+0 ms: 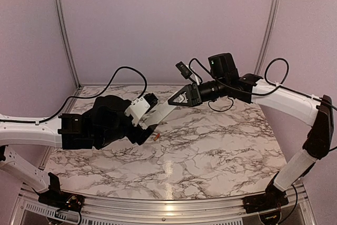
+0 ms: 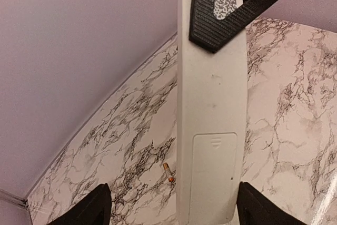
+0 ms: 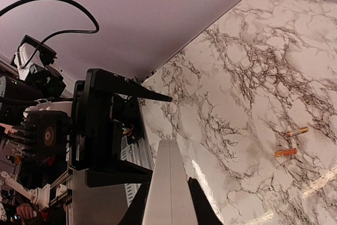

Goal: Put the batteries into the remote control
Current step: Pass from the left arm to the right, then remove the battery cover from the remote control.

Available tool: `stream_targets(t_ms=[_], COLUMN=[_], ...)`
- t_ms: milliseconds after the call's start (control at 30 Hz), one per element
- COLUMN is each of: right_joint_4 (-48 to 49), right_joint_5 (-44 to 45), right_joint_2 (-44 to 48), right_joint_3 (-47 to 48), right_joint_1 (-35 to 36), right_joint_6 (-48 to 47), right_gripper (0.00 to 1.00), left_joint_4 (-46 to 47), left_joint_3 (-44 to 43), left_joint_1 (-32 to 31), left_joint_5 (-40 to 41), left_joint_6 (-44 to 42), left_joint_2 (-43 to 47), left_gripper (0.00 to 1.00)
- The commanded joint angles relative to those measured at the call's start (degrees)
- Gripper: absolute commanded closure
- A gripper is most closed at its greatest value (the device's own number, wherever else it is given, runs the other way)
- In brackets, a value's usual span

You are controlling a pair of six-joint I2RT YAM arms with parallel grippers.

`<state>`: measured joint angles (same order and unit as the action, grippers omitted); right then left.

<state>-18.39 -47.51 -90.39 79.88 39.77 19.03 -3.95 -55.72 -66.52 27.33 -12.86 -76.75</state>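
Jutting from right end effector [image 1: 181, 98]: remote [image 2: 210, 104]

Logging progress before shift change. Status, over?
Right gripper shut on remote control, held aloft. Left gripper open around its other end. Battery cover closed over the slot. Two batteries loose on table.

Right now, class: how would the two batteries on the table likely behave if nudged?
The batteries are slim cylinders lying on their sides, so they would probably roll. The table looks glossy, so they may also skid. Being tiny, they likely feel light.
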Motion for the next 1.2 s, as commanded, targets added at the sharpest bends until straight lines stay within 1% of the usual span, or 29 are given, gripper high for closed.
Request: stream_targets(t_ms=[0,67,133,200,267,400,567,667,800,1033,1167], right_joint_4=[5.77,10.79,15.18,22.60,29.39,38.92,47.51,50.91,55.99,57.39,57.20], right_joint_5=[-0.42,-0.67,0.20,0.56,0.58,1.24,1.32,1.73,1.99,1.22,0.94], right_joint_2=[2.32,3.48,4.57,5.51,6.35,7.09,7.05,7.11,7.02,6.79,7.06], right_joint_3=[-3.58,-6.32,-9.23,-12.57,-15.92,-21.21,-25.96,-27.65,-29.55,-29.69,-29.69], right_joint_1=[-2.21,-3.42,-3.96,-4.28,-4.39,-4.44,-4.44,-4.35,-4.14,-3.48,-3.27], right_joint_6=[1.90,4.01,5.27,7.42,10.50,15.94,20.93,23.01,26.13,27.29,27.22], right_gripper=[1.00,1.00,1.00,1.00,1.00,1.00,1.00,1.00,1.00,1.00,1.00], left_joint_4=[3.13,5.75,8.94,11.99,14.78,17.58,25.68,29.43,29.30,29.26,31.11], left_joint_3=[3.60,5.49,8.03,10.66,12.81,14.92,18.11,18.30,16.17,13.21,13.22], left_joint_1=[1.66,2.48,3.21,4.61,6.37,9.95,12.15,12.77,13.16,13.30,13.75], left_joint_5=[-1.37,-3.69,-5.73,-11.19,-13.91,-19.51,-28.54,-32.23,-33.48,-34.11,-34.54], left_joint_6=[5.84,9.38,13.26,17.83,23.24,34.97,41.88,44.03,45.90,47.12,48.17], left_joint_2=[6.25,9.44,12.24,14.67,15.88,15.44,12.55,10.33,6.97,3.02,2.51], left_gripper=[0.10,0.02,0.01,0.01,0.01,0.01,0.01,0.07,0.16,0.41,0.49])
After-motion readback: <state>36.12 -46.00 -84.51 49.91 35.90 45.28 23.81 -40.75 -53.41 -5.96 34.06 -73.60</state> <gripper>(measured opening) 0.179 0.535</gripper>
